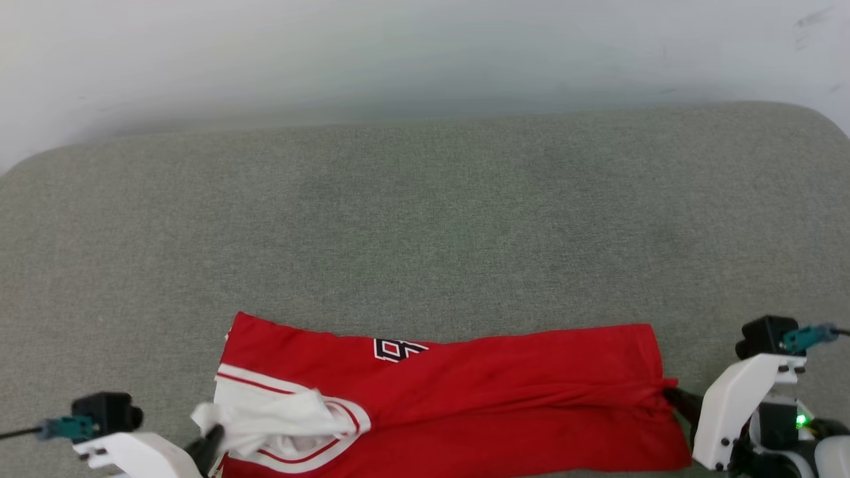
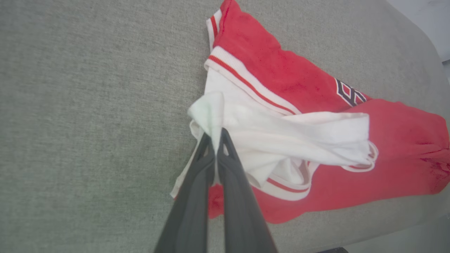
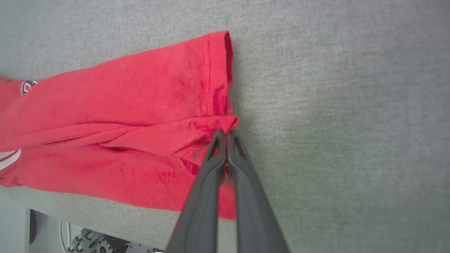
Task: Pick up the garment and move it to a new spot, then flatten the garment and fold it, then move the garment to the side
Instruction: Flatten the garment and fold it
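Head view: the garment (image 1: 478, 392) lies stretched along the near edge of the grey padded surface (image 1: 425, 219), creased along its length. The left gripper (image 2: 214, 135) has its jaws pressed together on bunched white fabric at the garment's left end. The right gripper (image 3: 226, 135) pinches the red hem at the right end.

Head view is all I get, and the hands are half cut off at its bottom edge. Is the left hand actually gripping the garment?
Observer: Yes, the left wrist view shows the left hand shut on a bunched white fold of the garment.
Operator: And the other side?
Observer: The right wrist view shows the right hand shut on a small peak of red hem at the garment's end.
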You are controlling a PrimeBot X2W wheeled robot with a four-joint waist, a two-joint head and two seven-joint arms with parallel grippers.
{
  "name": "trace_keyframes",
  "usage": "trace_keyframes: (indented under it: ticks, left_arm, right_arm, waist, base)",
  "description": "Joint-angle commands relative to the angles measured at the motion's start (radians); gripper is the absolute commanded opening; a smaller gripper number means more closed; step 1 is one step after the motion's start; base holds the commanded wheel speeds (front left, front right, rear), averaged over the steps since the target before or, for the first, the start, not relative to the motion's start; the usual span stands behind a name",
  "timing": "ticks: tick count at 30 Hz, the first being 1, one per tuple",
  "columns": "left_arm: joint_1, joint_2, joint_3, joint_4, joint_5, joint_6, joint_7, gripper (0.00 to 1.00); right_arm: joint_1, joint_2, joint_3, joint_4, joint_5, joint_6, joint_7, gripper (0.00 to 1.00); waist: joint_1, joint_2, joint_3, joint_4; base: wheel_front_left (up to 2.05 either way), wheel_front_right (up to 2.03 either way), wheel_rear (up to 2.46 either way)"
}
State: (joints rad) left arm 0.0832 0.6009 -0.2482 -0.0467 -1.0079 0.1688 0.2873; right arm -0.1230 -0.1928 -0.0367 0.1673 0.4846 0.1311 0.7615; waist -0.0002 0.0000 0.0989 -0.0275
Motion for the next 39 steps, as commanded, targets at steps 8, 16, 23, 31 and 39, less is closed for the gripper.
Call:
trace_keyframes:
  ticks: [8, 16, 23, 31, 39]
  left_arm:
    - [-0.011, -0.097, -0.062, 0.106, -0.008, -0.053, -0.043, 1.0]
    - [-0.063, -0.121, -0.04, 0.114, 0.097, -0.051, -0.225, 1.0]
    - [-0.089, -0.117, -0.015, 0.019, 0.229, 0.021, -0.379, 1.0]
    - [-0.112, -0.135, -0.031, -0.078, 0.405, 0.083, -0.528, 1.0]
    - [-0.123, -0.15, -0.075, -0.156, 0.47, 0.095, -0.537, 1.0]
  right_arm:
    - [0.095, 0.074, -0.02, 0.027, -0.01, -0.001, -0.089, 1.0]
    - [0.13, 0.059, -0.017, -0.053, 0.004, -0.001, -0.236, 1.0]
    - [0.136, 0.02, -0.076, -0.139, 0.001, -0.001, -0.203, 1.0]
    - [0.169, -0.018, -0.158, -0.21, -0.038, -0.001, 0.011, 1.0]
    - [0.149, 0.043, -0.181, -0.142, -0.038, -0.001, 0.085, 1.0]
  waist:
    - [0.0002, 0.0, 0.015, 0.01]
    - [0.0002, 0.0, -0.011, 0.004]
    - [0.0002, 0.0, -0.042, 0.004]
    - [0.0002, 0.0, -0.027, 0.09]
    - [0.0002, 0.0, 0.034, 0.168]
  base:
    - [0.0, 0.0, 0.0]
    - [0.0, 0.0, 0.0]
    - [0.0, 0.0, 0.0]
    - [0.0, 0.0, 0.0]
    - [0.0, 0.0, 0.0]
